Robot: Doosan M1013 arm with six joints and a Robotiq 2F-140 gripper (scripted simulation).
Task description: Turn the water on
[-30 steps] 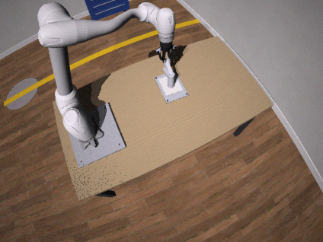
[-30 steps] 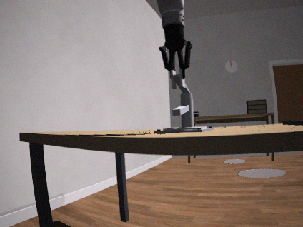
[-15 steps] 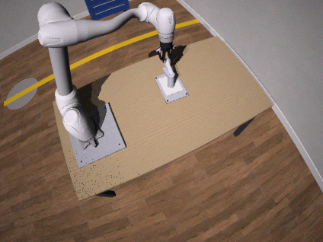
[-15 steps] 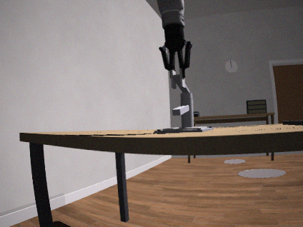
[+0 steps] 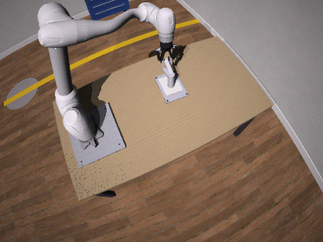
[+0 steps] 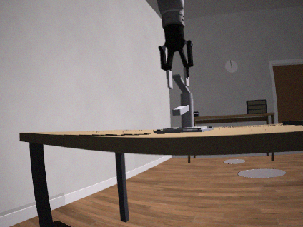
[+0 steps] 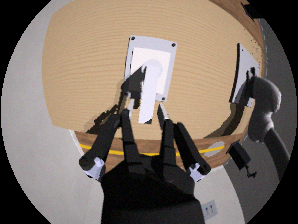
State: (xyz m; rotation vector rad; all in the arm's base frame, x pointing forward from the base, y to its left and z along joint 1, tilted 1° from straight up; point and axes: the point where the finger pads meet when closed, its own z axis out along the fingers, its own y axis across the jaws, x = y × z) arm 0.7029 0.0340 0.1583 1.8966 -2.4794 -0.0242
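Observation:
The grey tap (image 5: 168,79) stands upright on a square grey plate (image 5: 171,88) near the table's far edge. In the side view its lever (image 6: 180,81) slants steeply upward from the top of the body (image 6: 186,107), and the spout (image 6: 181,110) sticks out lower down. My gripper (image 6: 178,79) hangs straight down over the tap, with its fingers apart on either side of the lever's upper end and a gap showing on each side. It also shows in the overhead view (image 5: 167,57) and in the wrist view (image 7: 143,106), above the tap (image 7: 149,79).
The arm's base sits on a grey mounting plate (image 5: 97,135) at the table's near left. A grey wall runs close along the table's right-hand end. A second table with a small drawer unit on it stands far off in the room.

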